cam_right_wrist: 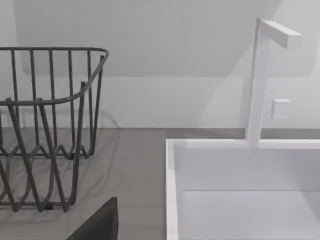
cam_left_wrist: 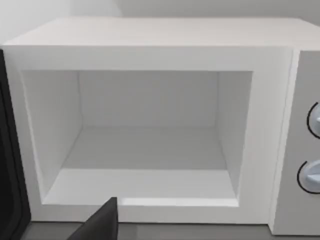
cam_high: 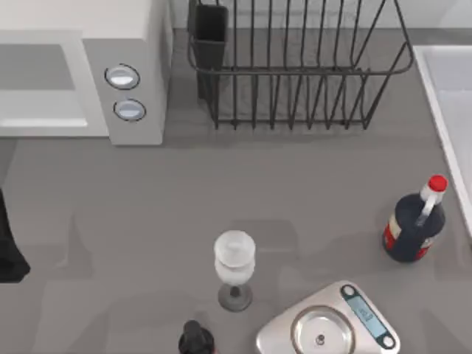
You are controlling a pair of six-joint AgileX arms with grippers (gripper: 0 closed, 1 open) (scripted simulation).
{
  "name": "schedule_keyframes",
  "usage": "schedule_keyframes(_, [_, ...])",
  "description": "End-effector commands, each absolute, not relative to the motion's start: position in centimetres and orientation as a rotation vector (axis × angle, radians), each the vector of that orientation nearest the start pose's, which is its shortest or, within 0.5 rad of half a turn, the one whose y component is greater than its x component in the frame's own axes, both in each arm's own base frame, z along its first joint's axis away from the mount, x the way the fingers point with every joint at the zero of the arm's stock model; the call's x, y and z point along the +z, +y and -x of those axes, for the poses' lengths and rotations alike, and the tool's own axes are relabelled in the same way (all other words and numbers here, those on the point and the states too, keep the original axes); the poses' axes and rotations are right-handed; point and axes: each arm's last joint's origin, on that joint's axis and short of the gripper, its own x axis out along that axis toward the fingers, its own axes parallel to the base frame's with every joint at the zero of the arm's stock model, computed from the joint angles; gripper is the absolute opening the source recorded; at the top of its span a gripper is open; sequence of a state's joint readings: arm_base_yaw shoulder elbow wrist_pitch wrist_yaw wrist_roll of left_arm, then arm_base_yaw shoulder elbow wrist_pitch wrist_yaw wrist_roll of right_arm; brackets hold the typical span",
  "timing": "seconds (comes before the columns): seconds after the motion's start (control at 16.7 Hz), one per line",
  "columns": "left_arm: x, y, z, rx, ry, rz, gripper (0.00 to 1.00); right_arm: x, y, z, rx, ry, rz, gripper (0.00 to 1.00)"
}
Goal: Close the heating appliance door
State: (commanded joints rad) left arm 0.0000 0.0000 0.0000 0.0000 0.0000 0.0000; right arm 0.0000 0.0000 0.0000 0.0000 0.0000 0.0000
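Microwave (cam_high: 81, 70) sits at the desk's (cam_high: 243, 184) far left in the top view, by the dish rack (cam_high: 295, 66). Left wrist view looks straight into its open white cavity, door (cam_left_wrist: 10, 150) a dark edge alongside. Right wrist view catches rack and sink (cam_right_wrist: 240, 190). Can't tell either gripper's jaws.

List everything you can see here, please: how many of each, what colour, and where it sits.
microwave: one, white, top view's back left, inside bare
knobs: two, silver, on its grey panel
door: one, dark edge beside the opening, swung open
dish rack: one, black wire, back middle
sink: one, white, right edge, with white tap
bottle: one, dark with red cap, right
glass: one, clear, front middle
scale: one, silver, front right
table: one, grey
left arm: dark, left edge
right arm: dark, out of the top view
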Motion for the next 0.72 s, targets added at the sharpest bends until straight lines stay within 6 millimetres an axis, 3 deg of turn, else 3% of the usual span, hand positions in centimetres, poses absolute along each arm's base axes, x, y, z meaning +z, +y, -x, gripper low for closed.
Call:
schedule_keyframes(0.06, [16.0, -0.12, -10.57, 0.0, 0.0, 0.0, 1.0, 16.0, -0.12, -10.57, 0.0, 0.0, 0.0, 1.0])
schedule_keyframes(0.72, [16.0, -0.12, -10.57, 0.0, 0.0, 0.0, 0.17, 16.0, -0.12, -10.57, 0.0, 0.0, 0.0, 1.0])
